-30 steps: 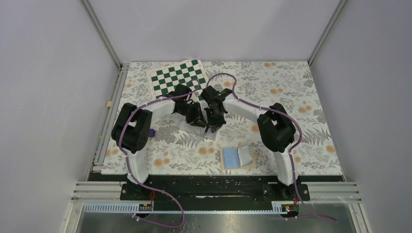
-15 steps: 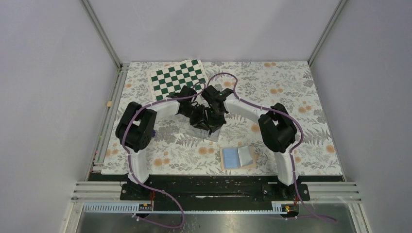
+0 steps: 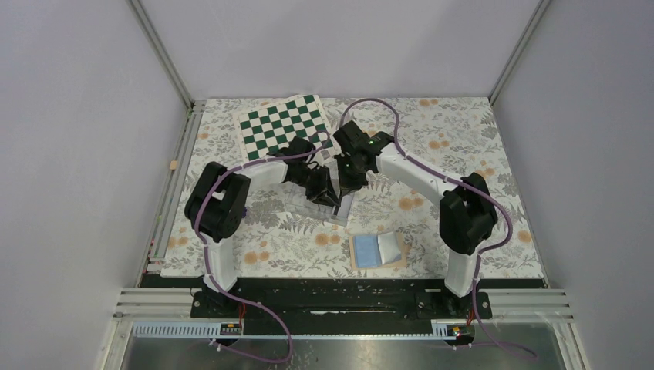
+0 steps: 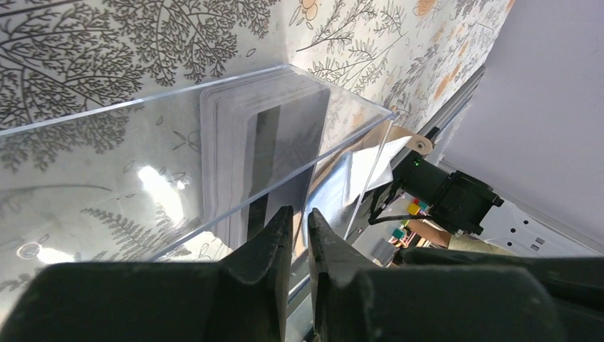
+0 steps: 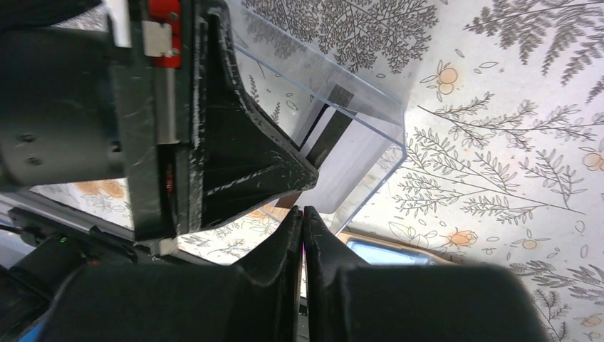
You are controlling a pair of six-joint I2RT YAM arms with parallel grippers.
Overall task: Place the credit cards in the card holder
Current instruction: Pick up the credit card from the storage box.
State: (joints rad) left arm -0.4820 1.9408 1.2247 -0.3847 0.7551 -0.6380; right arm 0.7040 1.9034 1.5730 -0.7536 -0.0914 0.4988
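My left pincer (image 4: 299, 214) clamps the clear box (image 4: 142, 164); right pincer (image 5: 303, 214) together. The credit cards (image 4: 228, 157) ahead look thin, slick, probably stiff; I'd pinch an edge.

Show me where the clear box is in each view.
Top: clear box mid-table, beyond the wallet.
Left wrist: box fills left and centre.
Right wrist: box upper centre.
Shared landmark: the open wallet, near-centre in top, right of the box in left wrist, bottom centre in right wrist.
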